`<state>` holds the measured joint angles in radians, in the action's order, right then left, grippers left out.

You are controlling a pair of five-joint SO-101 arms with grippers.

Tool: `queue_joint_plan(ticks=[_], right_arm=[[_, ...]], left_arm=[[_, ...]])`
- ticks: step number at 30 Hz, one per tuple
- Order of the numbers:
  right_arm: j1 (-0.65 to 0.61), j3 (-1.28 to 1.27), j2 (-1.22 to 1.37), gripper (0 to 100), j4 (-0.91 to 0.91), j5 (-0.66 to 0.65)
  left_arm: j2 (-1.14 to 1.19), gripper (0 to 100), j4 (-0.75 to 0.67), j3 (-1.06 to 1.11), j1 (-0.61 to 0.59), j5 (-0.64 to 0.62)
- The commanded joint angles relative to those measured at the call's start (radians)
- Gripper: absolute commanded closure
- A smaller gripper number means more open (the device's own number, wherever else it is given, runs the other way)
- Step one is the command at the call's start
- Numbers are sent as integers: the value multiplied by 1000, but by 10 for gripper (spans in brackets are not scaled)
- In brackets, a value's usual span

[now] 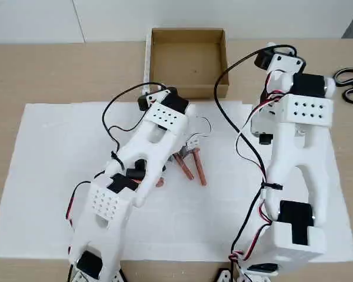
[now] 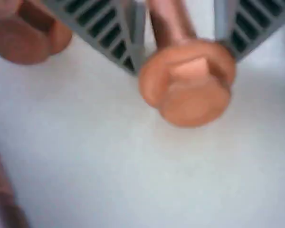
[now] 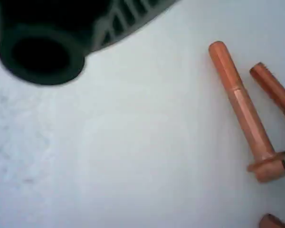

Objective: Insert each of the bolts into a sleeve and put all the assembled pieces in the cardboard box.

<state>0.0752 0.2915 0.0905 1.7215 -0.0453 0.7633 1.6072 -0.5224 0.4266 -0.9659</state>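
My left gripper (image 1: 185, 150) is low over the white sheet at the table's middle. Its grey ribbed fingers (image 2: 109, 33) are open around the shaft of a copper bolt (image 2: 187, 83), whose flanged head points at the camera. Two more copper bolts (image 1: 199, 166) (image 1: 183, 166) lie side by side just beside it. My right gripper (image 1: 263, 137) hangs to the right of them, shut on a black sleeve (image 3: 40, 54) whose open end shows beside a ribbed finger (image 3: 128, 19). A long bolt (image 3: 242, 109) lies on the sheet in the right wrist view. The cardboard box (image 1: 188, 91) stands behind, with nothing in it.
A white paper sheet (image 1: 47, 176) covers most of the wooden table. Black scissors (image 1: 350, 82) lie at the far right edge. Cables loop from both arms over the sheet's centre. More copper pieces (image 2: 23, 28) (image 3: 275, 90) lie close to the bolt between my left fingers.
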Motion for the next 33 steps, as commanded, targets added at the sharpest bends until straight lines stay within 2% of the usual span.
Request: queue_joint_plan(ticks=[1, 3, 10, 12, 17, 23, 29, 31, 33], right_arm=[[1, 5, -62, 995, 5, -2], [1, 5, -62, 995, 5, -2], [1, 6, -62, 995, 5, -2], [1, 6, -62, 995, 4, -3], [1, 11, -62, 995, 2, -5], [2, 12, -85, 995, 1, -5], [4, 8, -245, 995, 1, -5], [4, 5, -308, 995, 2, -5], [2, 5, -367, 995, 4, -28]], left_arm=[[9, 946, -12, -36, -9, -6], [9, 998, -15, -36, -9, -6], [0, 995, -9, -51, -8, 0], [0, 995, 31, -107, -8, 3], [6, 995, 143, -289, -11, 118], [0, 995, 146, -367, -26, 172], [-80, 995, 147, -395, -75, 176], [-155, 995, 147, -395, -83, 227], [-235, 995, 147, -395, -84, 338]])
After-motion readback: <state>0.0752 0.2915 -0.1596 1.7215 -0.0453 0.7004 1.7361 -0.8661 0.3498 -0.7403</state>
